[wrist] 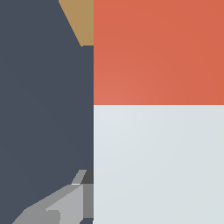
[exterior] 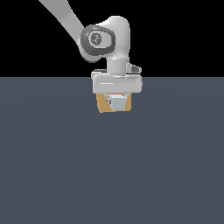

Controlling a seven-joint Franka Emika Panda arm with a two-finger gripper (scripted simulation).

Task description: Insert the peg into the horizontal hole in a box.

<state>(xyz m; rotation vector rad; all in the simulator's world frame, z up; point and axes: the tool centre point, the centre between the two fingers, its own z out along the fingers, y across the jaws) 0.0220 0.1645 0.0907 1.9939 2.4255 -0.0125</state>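
Right now the peg (exterior: 116, 103) is being held by the gripper (exterior: 116, 97), closed around its grey-white half, just in front of the box (exterior: 102, 105). It looks stiff, hard and light, so it is best gripped near the middle.

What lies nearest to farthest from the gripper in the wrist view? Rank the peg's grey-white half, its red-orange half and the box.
1. Grey-white half: right at the gripper.
2. Red-orange half: next, farther along.
3. Box: farthest, beyond the red-orange half.
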